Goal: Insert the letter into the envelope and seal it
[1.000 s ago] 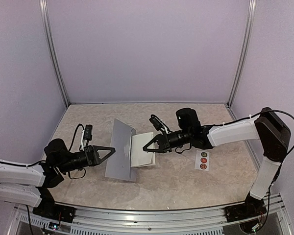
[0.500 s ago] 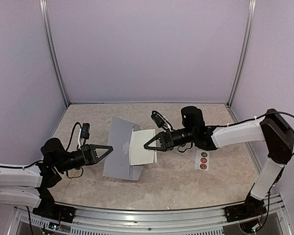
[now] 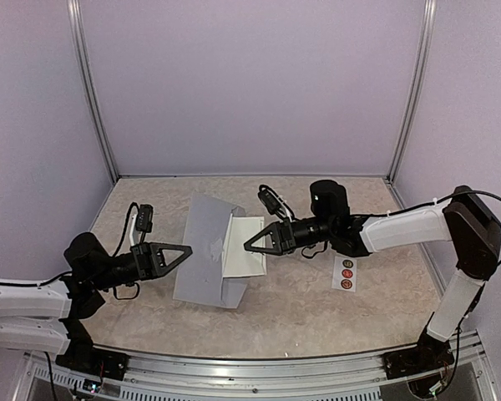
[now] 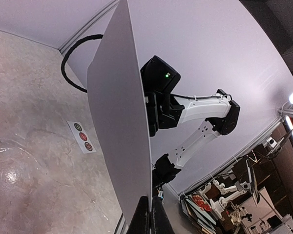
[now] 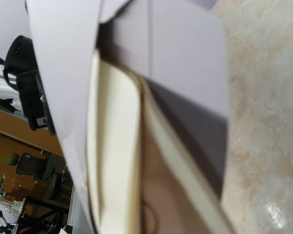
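The grey-blue envelope [image 3: 202, 261] is held tilted above the table, its open side towards the right. My left gripper [image 3: 189, 249] is shut on its left edge; in the left wrist view the fingers [image 4: 142, 222] pinch the envelope's [image 4: 119, 112] edge. My right gripper [image 3: 247, 246] is shut on the folded white letter [image 3: 244, 264] and holds it against the envelope's open side. In the right wrist view the cream letter [image 5: 115, 161] fills the middle, with the envelope's panel [image 5: 185, 63] and flap [image 5: 63, 68] around it. My right fingers are hidden there.
A small white strip with round stickers [image 3: 346, 273] lies on the marble table right of the letter; it also shows in the left wrist view [image 4: 83, 137]. The right arm [image 3: 401, 225] reaches across from the right. Purple walls enclose the table.
My left gripper has raised the envelope a little. My right gripper has lifted the letter up and against the envelope's open side.
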You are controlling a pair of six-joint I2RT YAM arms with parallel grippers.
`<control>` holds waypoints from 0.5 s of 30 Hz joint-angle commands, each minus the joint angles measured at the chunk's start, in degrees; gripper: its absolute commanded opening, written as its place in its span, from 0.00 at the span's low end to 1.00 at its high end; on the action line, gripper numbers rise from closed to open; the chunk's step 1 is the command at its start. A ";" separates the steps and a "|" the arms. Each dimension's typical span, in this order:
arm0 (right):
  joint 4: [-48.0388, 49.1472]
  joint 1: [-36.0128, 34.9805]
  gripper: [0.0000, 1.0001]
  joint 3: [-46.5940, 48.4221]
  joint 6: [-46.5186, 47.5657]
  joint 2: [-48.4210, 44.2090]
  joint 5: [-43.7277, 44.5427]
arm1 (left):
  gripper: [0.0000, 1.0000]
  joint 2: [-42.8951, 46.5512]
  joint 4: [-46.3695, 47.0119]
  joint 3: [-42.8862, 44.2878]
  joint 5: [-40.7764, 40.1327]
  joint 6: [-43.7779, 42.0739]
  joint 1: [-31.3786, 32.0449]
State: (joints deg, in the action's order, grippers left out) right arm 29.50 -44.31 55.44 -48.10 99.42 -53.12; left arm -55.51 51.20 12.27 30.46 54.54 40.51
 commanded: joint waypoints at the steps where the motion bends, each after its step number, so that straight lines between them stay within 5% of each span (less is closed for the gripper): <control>1: 4.22 0.26 0.00 -0.13 -1.36 0.27 -0.29 | 0.00 -0.02 3.38 1.96 2.11 0.77 -0.35; 15: -0.16 -1.57 0.00 5.13 1.72 0.03 1.16 | 0.10 -6.55 -1.63 7.20 0.48 -2.92 0.71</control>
State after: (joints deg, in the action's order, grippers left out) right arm 30.74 -44.97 57.71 -48.49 99.42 -52.82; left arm -60.16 50.92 16.47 30.63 53.91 40.58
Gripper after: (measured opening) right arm 0.004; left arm 0.065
